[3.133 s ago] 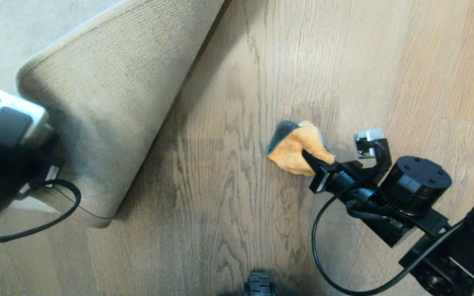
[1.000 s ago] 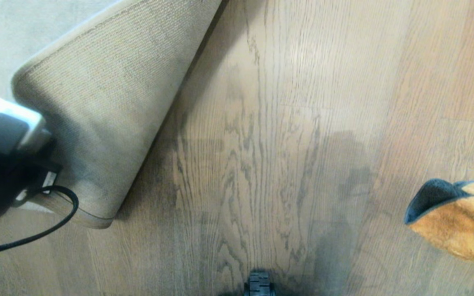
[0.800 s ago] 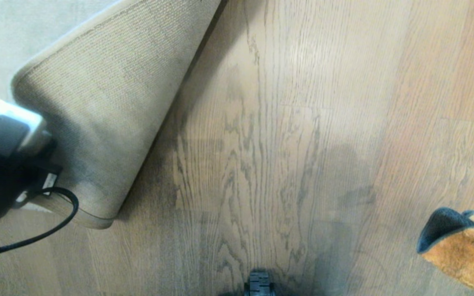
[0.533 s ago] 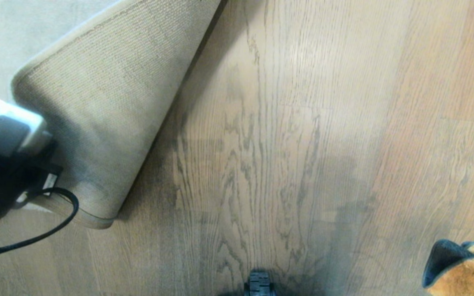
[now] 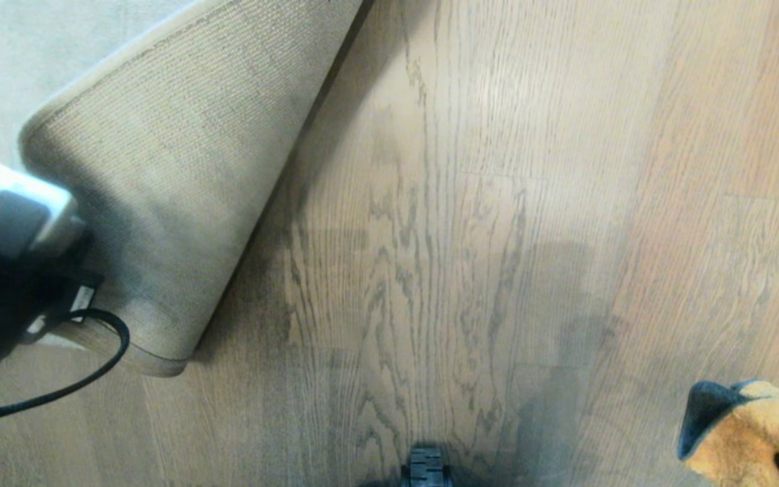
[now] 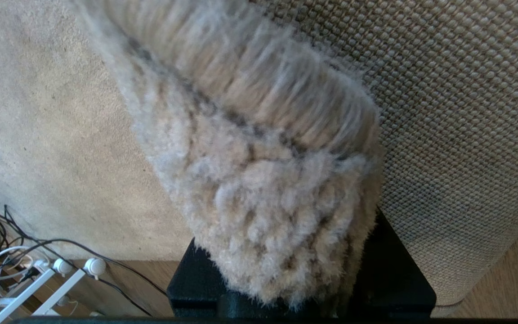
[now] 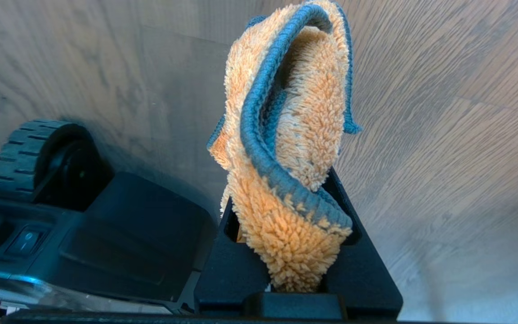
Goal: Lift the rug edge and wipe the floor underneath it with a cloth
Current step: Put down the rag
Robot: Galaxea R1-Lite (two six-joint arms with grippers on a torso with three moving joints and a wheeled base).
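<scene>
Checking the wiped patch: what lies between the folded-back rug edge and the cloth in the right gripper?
Only bare floor: the head view shows nothing between the rug edge and the cloth.

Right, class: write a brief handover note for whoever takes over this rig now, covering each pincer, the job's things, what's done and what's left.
Left pincer: shut on the pale grey-beige rug edge, folded back with its woven tan backing up.
Right pincer: shut on the fuzzy orange cloth with grey trim, at the head view's lower right, off the floor.
Brown wood-grain floor: bared beside the fold.
Done: edge lifted.
Left: whether wiping is finished cannot be told; lower the edge.
</scene>
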